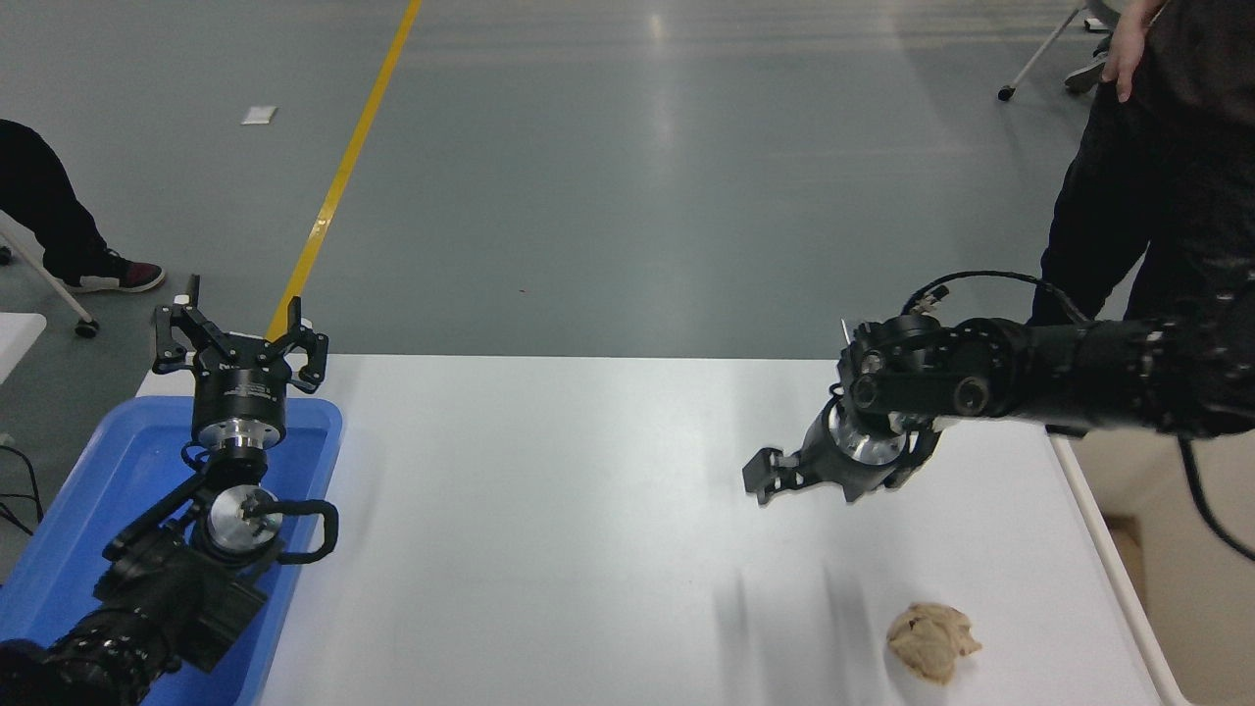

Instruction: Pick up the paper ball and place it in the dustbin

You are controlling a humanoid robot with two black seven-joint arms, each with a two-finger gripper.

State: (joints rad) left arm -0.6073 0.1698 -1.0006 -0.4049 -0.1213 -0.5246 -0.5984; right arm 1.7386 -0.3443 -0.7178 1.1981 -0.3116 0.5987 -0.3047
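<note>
The paper ball (931, 640), a lumpy tan wad, lies on the white table (549, 510) near its front right corner. My right gripper (770, 480) hangs above the table, well behind and to the left of the ball. It is open, empty and touches nothing. The cream-beige dustbin (1186, 588) stands off the table's right edge, partly hidden by my right arm. My left gripper (235, 338) is parked open over the far end of the blue tray.
A shallow blue tray (88, 510) lies at the table's left edge under my left arm. A person in dark clothes (1157, 196) stands beyond the table's far right corner. Another person's leg and shoe (59, 235) show at the far left.
</note>
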